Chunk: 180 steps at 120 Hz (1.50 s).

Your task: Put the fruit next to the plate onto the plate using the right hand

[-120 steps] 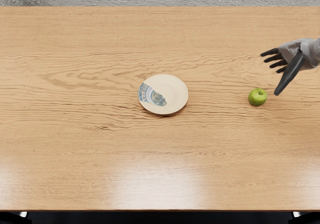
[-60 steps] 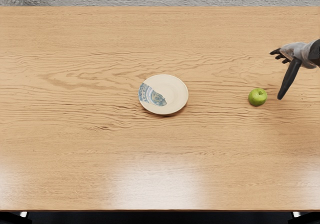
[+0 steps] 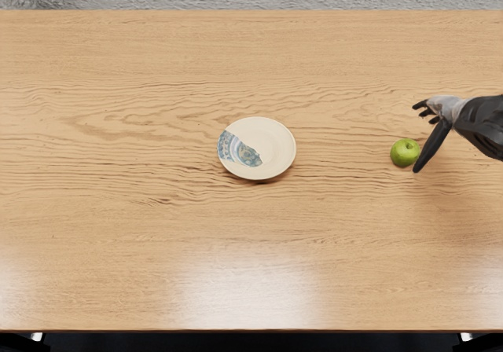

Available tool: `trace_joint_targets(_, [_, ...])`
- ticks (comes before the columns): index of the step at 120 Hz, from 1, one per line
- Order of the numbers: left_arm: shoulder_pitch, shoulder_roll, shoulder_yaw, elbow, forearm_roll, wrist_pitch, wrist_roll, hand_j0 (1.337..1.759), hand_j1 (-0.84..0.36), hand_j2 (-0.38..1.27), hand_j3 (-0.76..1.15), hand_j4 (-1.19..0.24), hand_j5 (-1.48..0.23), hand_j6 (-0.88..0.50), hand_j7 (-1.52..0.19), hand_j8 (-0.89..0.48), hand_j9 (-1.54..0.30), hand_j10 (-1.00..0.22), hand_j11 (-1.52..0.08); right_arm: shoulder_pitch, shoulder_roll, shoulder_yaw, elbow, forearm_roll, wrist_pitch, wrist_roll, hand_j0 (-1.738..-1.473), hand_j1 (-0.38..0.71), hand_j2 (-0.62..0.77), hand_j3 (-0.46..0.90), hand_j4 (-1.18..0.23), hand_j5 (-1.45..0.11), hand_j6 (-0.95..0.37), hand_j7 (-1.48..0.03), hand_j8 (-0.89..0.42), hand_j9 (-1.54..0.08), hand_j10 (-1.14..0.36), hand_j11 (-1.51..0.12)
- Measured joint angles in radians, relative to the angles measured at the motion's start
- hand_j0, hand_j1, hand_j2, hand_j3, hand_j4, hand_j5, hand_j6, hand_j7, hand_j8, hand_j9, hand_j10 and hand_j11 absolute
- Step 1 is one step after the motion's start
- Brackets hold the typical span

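Observation:
A small green apple (image 3: 405, 152) rests on the wooden table (image 3: 141, 234), well to the right of the plate. The cream plate (image 3: 257, 148) with a blue pattern on its left side lies near the table's middle and holds nothing. My right hand (image 3: 428, 128) comes in from the right edge and hovers just right of the apple, fingers spread and holding nothing. Its dark thumb points down beside the fruit, close to it but apart. The left arm is out of view.
The table's far edge meets a grey textured floor strip at the top. Glare patches lie on the near part of the tabletop.
The right hand has dropped lower and shifted left toward the apple, with more of the forearm showing. Apple and plate have not moved.

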<state>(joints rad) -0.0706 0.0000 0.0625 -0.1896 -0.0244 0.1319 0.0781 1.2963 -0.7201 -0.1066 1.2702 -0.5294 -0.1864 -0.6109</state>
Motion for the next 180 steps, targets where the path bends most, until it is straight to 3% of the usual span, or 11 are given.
trace_joint_targets(21, [0.000,0.000,0.000,0.000,0.000,0.000,0.000,1.658,0.34,0.00,0.00,-0.01,-0.01,-0.01,-0.01,-0.01,-0.01,-0.01,-0.01,-0.064,0.032,0.002,-0.001,-0.083,-0.207,0.000,-1.658,-0.28,-0.01,0.00,-0.06,-0.08,-0.06,-0.07,-0.06,-0.08,-0.06,-0.08])
trace_joint_targets(51, [0.000,0.000,0.000,0.000,0.000,0.000,0.000,1.658,0.34,0.00,0.00,-0.01,-0.01,-0.01,-0.01,-0.01,-0.01,-0.01,-0.01,-0.113,0.075,0.001,0.004,-0.109,-0.258,0.000,-1.658,-0.29,-0.01,0.00,-0.05,-0.06,-0.05,-0.06,-0.05,-0.06,-0.05,-0.06])
trace_joint_targets(79, [0.000,0.000,0.000,0.000,0.000,0.000,0.000,1.658,0.34,0.00,0.00,-0.01,-0.01,-0.01,-0.01,-0.01,-0.01,-0.01,-0.01,-0.111,0.123,0.012,0.003,-0.103,-0.237,0.000,-1.658,-0.15,-0.03,0.00,-0.17,-0.21,-0.17,-0.21,-0.17,-0.21,-0.17,-0.21])
trace_joint_targets(137, [0.000,0.000,0.000,0.000,0.000,0.000,0.000,1.658,0.34,0.00,0.00,-0.01,-0.01,-0.01,-0.01,-0.01,-0.01,-0.01,-0.01,-0.116,0.087,0.061,-0.004,-0.095,-0.098,0.000,-1.658,0.15,-0.08,0.00,-0.42,-0.54,-0.42,-0.54,-0.42,-0.54,-0.40,-0.54])
trace_joint_targets(151, [0.000,0.000,0.000,0.000,0.000,0.000,0.000,1.658,0.34,0.00,0.00,-0.01,-0.01,-0.01,-0.01,-0.01,-0.01,-0.01,-0.01,-0.120,0.075,0.072,-0.006,-0.093,-0.058,0.000,-1.658,0.21,-0.08,0.00,-0.47,-0.62,-0.48,-0.61,-0.44,-0.62,-0.46,-0.62])
trace_joint_targets(180, [0.000,0.000,0.000,0.000,0.000,0.000,0.000,1.658,0.34,0.00,0.00,-0.01,-0.01,-0.01,-0.01,-0.01,-0.01,-0.01,-0.01,-0.124,0.071,0.076,-0.016,-0.097,-0.022,-0.001,-1.652,0.29,-0.01,0.00,-0.56,-0.72,-0.55,-0.72,-0.34,-0.73,-0.39,-0.75])
